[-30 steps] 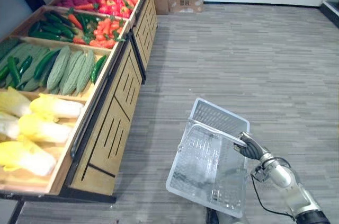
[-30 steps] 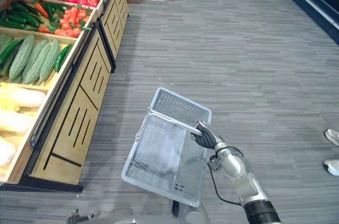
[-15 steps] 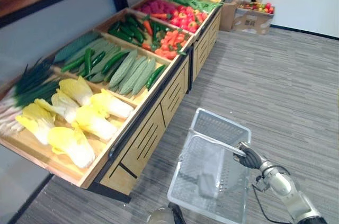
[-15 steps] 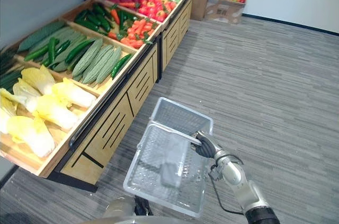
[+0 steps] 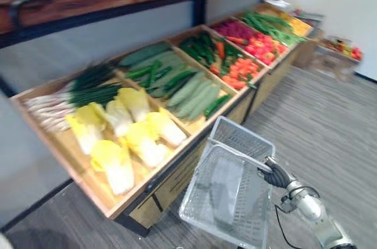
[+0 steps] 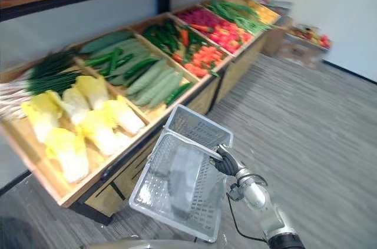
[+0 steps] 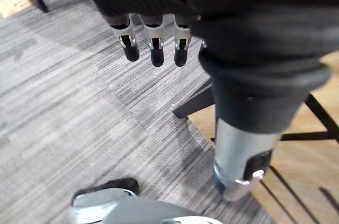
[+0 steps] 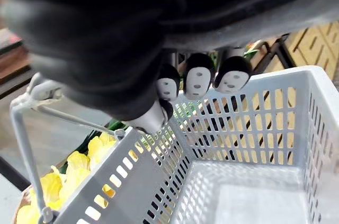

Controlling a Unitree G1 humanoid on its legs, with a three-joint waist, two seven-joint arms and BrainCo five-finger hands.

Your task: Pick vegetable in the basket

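The view has swung toward the wooden stand [image 6: 26, 150], whose bins of yellow cabbages [image 6: 88, 122] and ridged green gourds [image 5: 194, 93] sit beside the grey mesh basket [image 5: 238, 137]. The right hand [image 6: 227, 160] still clasps its thin handle [image 5: 235, 152]; the left hand [image 7: 153, 44] hangs straight-fingered above the striped floor [image 7: 63, 102].

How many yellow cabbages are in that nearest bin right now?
6 cabbages, all in the nearest compartment, beside the green onions: three toward the back, three toward the front edge. More may hide underneath.
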